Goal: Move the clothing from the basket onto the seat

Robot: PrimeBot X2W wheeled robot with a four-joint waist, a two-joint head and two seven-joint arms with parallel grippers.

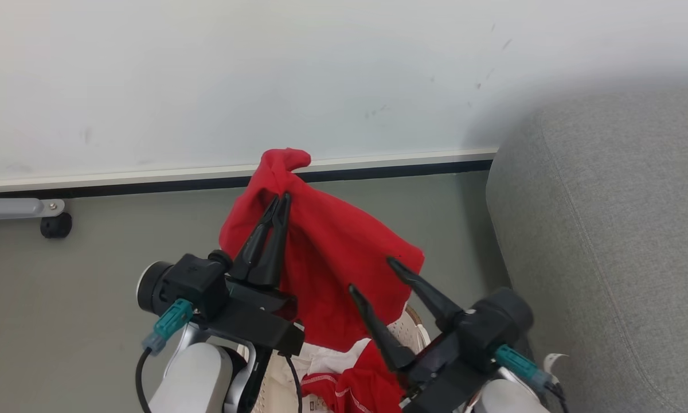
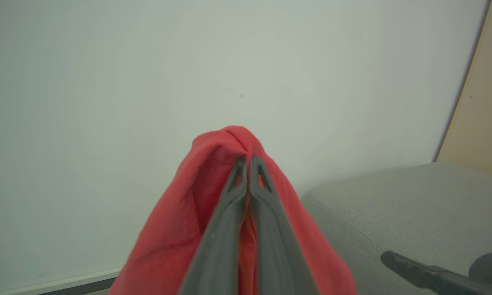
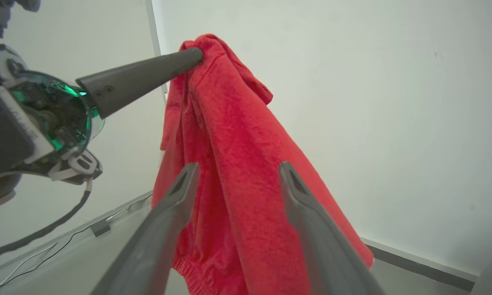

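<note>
**A:** How stands the left gripper?

**B:** Its fingers are pressed together on the top fold of the red garment, which hangs above the basket. The right gripper is spread apart close by the hanging cloth and grips nothing.

**A:** What may fail?

**B:** The pinch takes little fabric, I think. A quick swing toward the seat could pull it free onto the floor. The hem may also catch the right fingers. More clothing lies in the basket.

A white wall is seen across the top; a black caster (below a grey bracket) at middle left.
</note>
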